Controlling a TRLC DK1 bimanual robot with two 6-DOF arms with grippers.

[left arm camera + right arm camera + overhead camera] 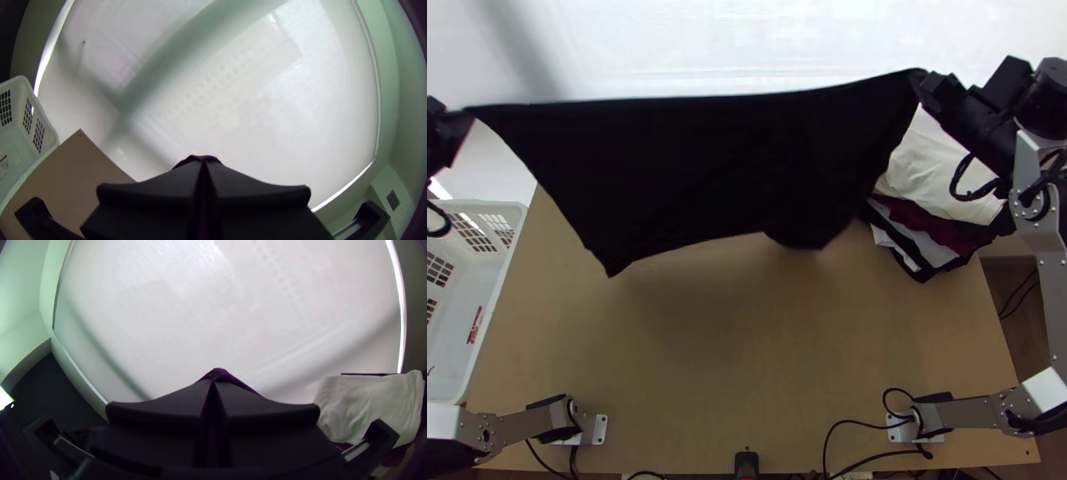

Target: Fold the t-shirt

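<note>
A black t-shirt (699, 168) hangs stretched in the air above the table, its upper edge nearly straight between the two grippers and its lower parts drooping unevenly. At the far left of the top view, my left gripper (467, 114) holds one end; in the left wrist view the left gripper (203, 166) is shut on a bit of dark cloth. My right gripper (925, 80) holds the other end at the upper right, and in the right wrist view the right gripper (215, 384) is shut with purplish dark cloth poking out between its fingertips.
A white plastic basket (503, 276) stands at the table's left edge. On the right side lies a stack of folded cloths (939, 172), white on top with dark red, grey and black below. Bare wooden table (747, 320) shows beneath the shirt. Cables run near the front edge.
</note>
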